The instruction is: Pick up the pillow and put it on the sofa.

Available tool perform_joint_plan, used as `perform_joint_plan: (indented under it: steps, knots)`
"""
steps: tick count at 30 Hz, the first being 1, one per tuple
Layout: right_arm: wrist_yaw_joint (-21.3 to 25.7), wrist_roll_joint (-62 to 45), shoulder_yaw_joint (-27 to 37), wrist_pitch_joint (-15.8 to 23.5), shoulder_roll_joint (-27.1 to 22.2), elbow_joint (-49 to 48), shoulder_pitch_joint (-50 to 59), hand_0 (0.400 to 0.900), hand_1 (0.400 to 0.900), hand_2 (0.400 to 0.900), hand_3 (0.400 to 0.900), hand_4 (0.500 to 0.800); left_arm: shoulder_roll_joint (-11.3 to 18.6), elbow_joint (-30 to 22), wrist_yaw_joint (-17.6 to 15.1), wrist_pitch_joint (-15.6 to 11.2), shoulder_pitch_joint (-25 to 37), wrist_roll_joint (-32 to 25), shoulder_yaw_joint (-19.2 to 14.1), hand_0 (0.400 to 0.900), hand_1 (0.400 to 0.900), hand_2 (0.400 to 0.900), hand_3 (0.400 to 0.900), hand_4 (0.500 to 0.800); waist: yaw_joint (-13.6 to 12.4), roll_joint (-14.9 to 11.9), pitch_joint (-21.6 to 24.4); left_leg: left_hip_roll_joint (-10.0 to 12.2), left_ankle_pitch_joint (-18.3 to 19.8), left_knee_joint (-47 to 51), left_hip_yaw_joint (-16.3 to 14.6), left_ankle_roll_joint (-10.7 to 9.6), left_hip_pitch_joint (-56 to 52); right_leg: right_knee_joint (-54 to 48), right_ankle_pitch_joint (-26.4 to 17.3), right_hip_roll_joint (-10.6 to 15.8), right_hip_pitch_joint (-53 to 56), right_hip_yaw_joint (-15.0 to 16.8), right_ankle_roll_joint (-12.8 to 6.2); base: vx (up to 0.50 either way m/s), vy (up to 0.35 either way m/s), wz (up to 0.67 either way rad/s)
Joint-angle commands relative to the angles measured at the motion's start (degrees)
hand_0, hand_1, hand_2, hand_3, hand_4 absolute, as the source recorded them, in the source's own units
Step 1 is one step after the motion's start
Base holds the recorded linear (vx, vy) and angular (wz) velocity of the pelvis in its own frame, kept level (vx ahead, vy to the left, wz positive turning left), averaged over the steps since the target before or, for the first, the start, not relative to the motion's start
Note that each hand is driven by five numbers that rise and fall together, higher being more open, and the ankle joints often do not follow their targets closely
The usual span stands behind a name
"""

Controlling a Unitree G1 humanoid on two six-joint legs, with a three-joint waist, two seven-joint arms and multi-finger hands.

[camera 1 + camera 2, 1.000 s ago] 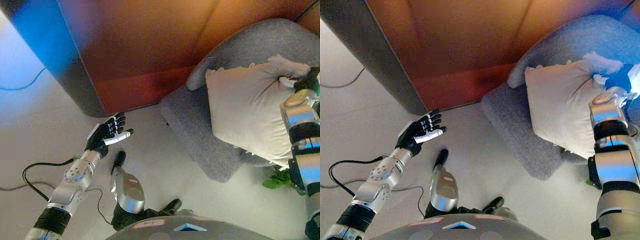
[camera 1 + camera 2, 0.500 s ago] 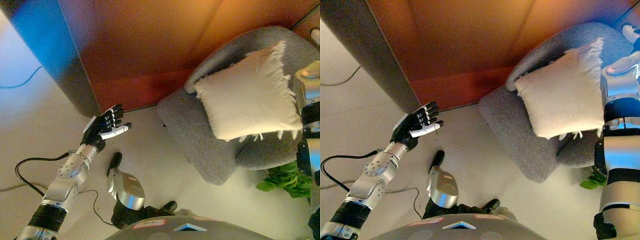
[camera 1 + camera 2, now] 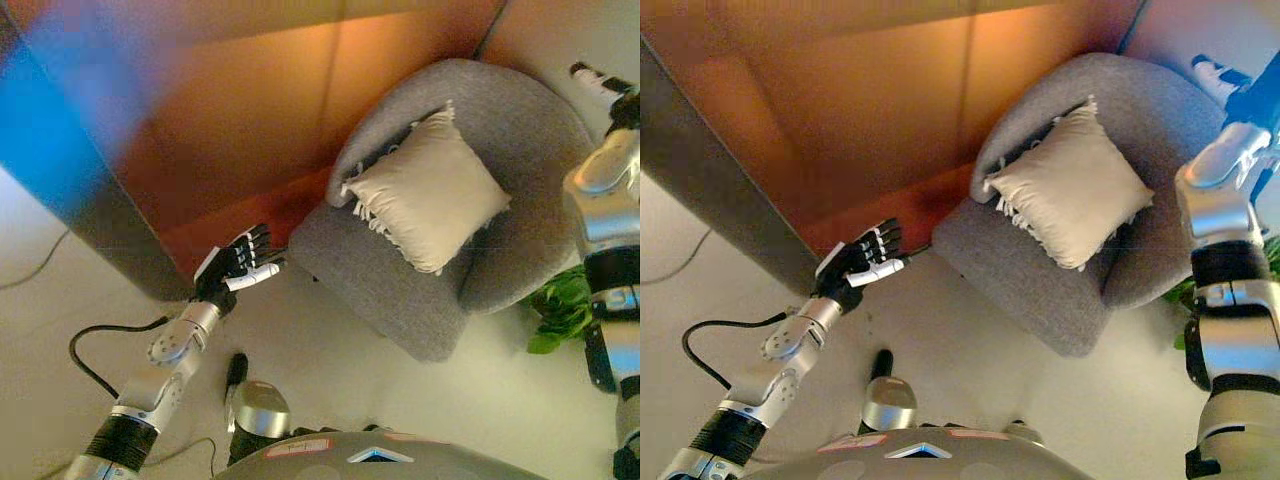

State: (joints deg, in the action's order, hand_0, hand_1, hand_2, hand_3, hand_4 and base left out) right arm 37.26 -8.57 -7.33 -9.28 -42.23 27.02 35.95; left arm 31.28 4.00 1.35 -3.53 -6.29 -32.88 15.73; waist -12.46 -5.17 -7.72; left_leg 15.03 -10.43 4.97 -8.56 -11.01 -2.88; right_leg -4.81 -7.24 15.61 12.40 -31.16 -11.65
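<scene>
The cream pillow with fringed edges lies on the seat of the grey round sofa chair, leaning against its backrest. My right hand is up at the far right, beyond the chair's back rim, clear of the pillow, fingers stretched out and empty; it also shows in the right eye view. My left hand is open and empty, held over the floor to the left of the chair's front edge.
An orange-brown wall panel stands behind the chair, with a grey upright edge at its left. A green plant sits on the floor by the chair's right side. Pale floor lies in front.
My right hand has let go of the pillow and pulled away to the upper right. The pillow now rests on the chair seat. The camera has shifted.
</scene>
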Motion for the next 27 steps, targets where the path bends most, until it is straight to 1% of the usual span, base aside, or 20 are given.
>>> perform_joint_plan:
  steps: [1,2,3,4,6,7,9,11,13,15,16,17,18,20,22,23,26,27]
  knots:
    - [-2.88,0.83,1.77,3.5,1.63,-10.14,-3.65,0.9,0.9,0.9,0.9,0.8,-2.17,-0.8,-3.29,-5.97,6.8,2.67,0.76,0.9,0.9,0.9,0.9,0.8,2.03,-0.51,3.44,-1.38,9.34,0.03,-4.99,4.27,-7.06,0.56,-7.28,5.39,-3.4,1.29,-3.35,-0.13,0.038,-0.33]
    - [-4.62,1.75,2.47,4.4,3.69,-12.46,-8.07,0.9,0.9,0.9,0.9,0.8,-2.82,0.27,-4.86,-6.37,7.37,3.68,0.34,0.9,0.9,0.9,0.9,0.8,3.25,-0.2,3.33,-1.43,9.4,0.03,-5.54,4.44,-7.34,0.67,-7.71,5.54,-3.88,2.06,-3.35,-0.14,0.032,-0.34]
    - [-5.97,2.45,3.28,5.34,4.94,-14.15,-11.6,0.9,0.9,0.9,0.9,0.8,-3.24,0.85,-5.15,-6.16,7.59,4.23,-0.2,0.9,0.9,0.9,0.9,0.8,4.21,-0.13,3.34,-1.67,9.32,0.03,-5.95,4.66,-7.32,0.75,-8.24,5.88,-4.45,2.55,-3.35,-0.12,0.016,-0.3]
    - [-8.16,3.24,3.78,5.15,5.7,-15.18,-14.02,0.9,0.9,0.9,0.9,0.8,-3.53,1.2,-5.16,-5.84,7.61,4.8,-0.57,0.9,0.9,0.9,0.9,0.8,4.85,0.02,3.36,-1.71,9.36,0.03,-6.35,4.75,-7.45,0.83,-8.58,6.01,-4.8,2.93,-3.35,-0.11,-0.005,-0.27]
    - [-10.65,2.6,4.89,6.8,6.89,-17.89,-20.7,0.9,0.9,0.9,0.9,0.8,-4.28,1.41,-5.49,-5.58,7.39,6.0,-1.51,0.9,0.9,0.9,0.9,0.8,6.19,0.6,3.27,-1.6,9.56,0.03,-7.12,4.86,-7.88,0.94,-9.09,5.92,-5.38,3.96,-3.35,-0.1,-0.016,-0.28]
    - [-13.6,2.41,5.5,7.48,8.32,-18.45,-24.51,0.9,0.9,0.9,0.9,0.8,-4.74,2.05,-5.1,-5.57,7.01,6.65,-2.41,0.9,0.9,0.9,0.9,0.8,7.22,0.8,3.3,-1.72,9.64,0.02,-7.66,4.97,-8.06,0.94,-9.39,6.0,-5.93,4.75,-3.35,-0.11,-0.014,-0.28]
    - [-16.4,0.13,5.39,6.81,10.23,-18.7,-27.63,0.9,0.9,0.9,0.9,0.8,-4.95,2.51,-4.68,-5.4,6.73,7.78,-3.49,0.9,0.9,0.9,0.9,0.8,8.42,1.05,3.41,-1.86,9.72,0.02,-8.27,5.01,-8.26,0.92,-9.42,5.96,-6.62,5.68,-3.35,-0.09,-0.008,-0.24]
    - [-19.2,-1.22,5.2,5.58,11.96,-18.58,-30.13,0.9,0.9,0.9,0.9,0.8,-5.14,2.92,-4.39,-4.6,6.18,8.16,-4.35,0.9,0.9,0.9,0.9,0.8,9.57,1.3,3.53,-1.87,9.78,-0.12,-9.06,4.94,-8.43,0.86,-9.17,5.91,-7.01,6.31,-3.35,-0.07,0.012,-0.23]
    - [-24.36,-1.57,4.55,3.21,14.01,-18.89,-33.54,0.9,0.9,0.9,0.9,0.8,-5.21,3.3,-3.96,-4.24,5.41,8.75,-5.73,0.9,0.9,0.9,0.9,0.8,10.98,1.71,3.88,-2.13,9.83,-0.04,-10.08,4.92,-8.66,0.8,-8.78,5.81,-7.44,7.17,-3.35,-0.07,0.04,-0.25]
    - [-27.47,-2.37,3.84,0.62,15.05,-19.45,-36.15,0.9,0.9,0.9,0.9,0.8,-5.21,3.06,-3.52,-3.23,4.58,9.11,-6.72,0.9,0.9,0.9,0.9,0.8,12.01,2.01,4.14,-2.31,9.75,0.02,-10.78,4.83,-8.8,0.74,-8.43,5.7,-7.63,7.76,-3.35,-0.06,0.038,-0.18]
    - [-28.8,-2.51,3.6,-0.03,15.55,-19.4,-37.37,0.9,0.9,0.9,0.9,0.8,-5.17,3.09,-3.21,-2.73,4.07,9.44,-7.14,0.9,0.9,0.9,0.9,0.8,12.4,2.12,4.23,-2.36,9.73,0.01,-11.14,4.78,-8.89,0.77,-8.33,5.7,-7.68,7.95,-3.35,-0.06,0.033,-0.15]
    - [-29.84,-2.95,3.37,-0.67,15.95,-19.34,-38.33,0.9,0.9,0.9,0.9,0.8,-5.17,3.3,-3.01,-2.61,3.54,9.6,-7.45,0.9,0.9,0.9,0.9,0.8,12.72,2.21,4.31,-2.38,9.73,-0.02,-11.5,4.72,-8.99,0.77,-8.26,5.72,-7.68,8.06,-3.35,-0.06,0.027,-0.15]
    - [-31.99,-2.71,3.1,-1.56,16.24,-19.68,-39.43,0.9,0.9,0.9,0.9,0.8,-5.26,3.7,-2.78,-2.64,2.86,9.81,-7.85,0.9,0.9,0.9,0.9,0.8,13.2,2.32,4.41,-2.46,9.73,-0.03,-11.94,4.62,-9.14,0.78,-8.11,5.73,-7.72,8.25,-3.35,-0.06,0.023,-0.13]
    - [-33.66,-2.62,2.75,-2.73,16.56,-19.95,-40.21,0.9,0.9,0.9,0.9,0.8,-5.31,4.01,-2.72,-2.36,2.42,10.08,-8.01,0.9,0.9,0.9,0.9,0.8,13.59,2.38,4.51,-2.63,9.75,-0.01,-12.27,4.61,-9.27,0.78,-8.02,5.76,-7.77,8.41,-3.35,-0.05,0.019,-0.09]
    - [-35.59,-1.97,2.04,-3.67,16.99,-20.94,-41.39,0.9,0.9,0.9,0.9,0.8,-5.31,4.26,-2.81,-1.88,1.6,8.82,-8.44,0.9,0.9,0.9,0.9,0.8,13.9,2.43,4.42,-2.82,9.75,-0.03,-12.51,4.5,-9.43,0.86,-8.09,5.9,-7.77,8.46,-3.35,-0.06,0.009,-0.05]
    - [-35.75,-2.36,1.88,-3.99,17.03,-21.04,-41.65,0.9,0.9,0.9,0.9,0.8,-5.36,4.42,-2.59,-1.61,1.46,8.06,-8.64,0.9,0.9,0.9,0.9,0.8,13.96,2.38,4.39,-2.91,9.73,-0.04,-12.55,4.48,-9.46,0.89,-8.14,5.97,-7.72,8.43,-3.35,-0.05,-0.011,-0.01]
    - [-36.1,-2.79,1.41,-5.17,17.48,-21.05,-42.31,0.9,0.9,0.9,0.9,0.8,-5.39,4.4,-1.15,-1.52,0.85,8.2,-9.02,0.9,0.9,0.9,0.9,0.8,13.83,2.14,4.49,-3.06,9.73,0.02,-12.46,4.4,-9.27,0.79,-8.1,6.02,-7.56,8.26,-3.35,-0.05,-0.025,0.02]
    - [-35.66,-3.16,1.1,-5.13,17.49,-21.21,-42.53,0.9,0.9,0.9,0.9,0.8,-5.28,3.91,-1.19,-1.34,0.71,8.84,-8.99,0.9,0.9,0.9,0.9,0.8,13.69,2.12,4.5,-2.99,9.6,0.02,-12.34,4.3,-9.06,0.63,-7.78,5.96,-7.46,8.12,-3.32,-0.03,-0.015,0.02]
